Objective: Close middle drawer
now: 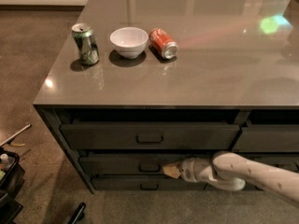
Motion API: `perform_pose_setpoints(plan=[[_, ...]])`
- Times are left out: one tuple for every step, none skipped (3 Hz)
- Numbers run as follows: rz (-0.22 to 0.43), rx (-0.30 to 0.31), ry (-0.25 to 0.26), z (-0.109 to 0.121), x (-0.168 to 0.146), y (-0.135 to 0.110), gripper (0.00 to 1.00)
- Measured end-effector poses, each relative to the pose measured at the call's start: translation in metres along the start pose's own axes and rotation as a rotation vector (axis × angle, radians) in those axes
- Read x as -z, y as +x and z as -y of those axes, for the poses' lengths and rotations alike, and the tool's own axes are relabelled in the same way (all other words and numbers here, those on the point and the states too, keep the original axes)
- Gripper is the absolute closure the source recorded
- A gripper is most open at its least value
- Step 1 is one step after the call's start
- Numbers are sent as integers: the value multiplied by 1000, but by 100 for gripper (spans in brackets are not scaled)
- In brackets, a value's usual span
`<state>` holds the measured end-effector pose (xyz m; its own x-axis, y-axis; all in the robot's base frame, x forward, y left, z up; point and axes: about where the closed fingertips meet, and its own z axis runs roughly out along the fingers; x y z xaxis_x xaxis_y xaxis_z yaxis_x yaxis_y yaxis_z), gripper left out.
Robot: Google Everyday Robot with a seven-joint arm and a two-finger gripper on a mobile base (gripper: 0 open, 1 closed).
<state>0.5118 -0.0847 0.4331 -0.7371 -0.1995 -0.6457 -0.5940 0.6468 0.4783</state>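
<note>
The middle drawer (117, 164) is the wide dark grey front between a taller drawer above and a slimmer one below, with a small loop handle (149, 168) at its centre. Its front lies about level with the neighbouring fronts, and no interior shows. My gripper (169, 170), on a white arm coming in from the lower right, sits with its tan fingertips together against the drawer front, just right of the handle. The arm hides the right part of the drawer front.
On the grey countertop (210, 73) stand a green can (85, 43) and a white bowl (129, 41), with a red can (163, 43) lying on its side. The top drawer (149, 135) and bottom drawer (149, 185) flank the middle one. Dark clutter (7, 181) sits on the floor at left.
</note>
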Motion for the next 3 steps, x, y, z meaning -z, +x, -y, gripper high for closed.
perform_pose_setpoints(plan=[[75, -68, 169, 5, 63, 22, 100], [110, -139, 289, 37, 120, 23, 81], [97, -156, 316, 50, 132, 36, 58]])
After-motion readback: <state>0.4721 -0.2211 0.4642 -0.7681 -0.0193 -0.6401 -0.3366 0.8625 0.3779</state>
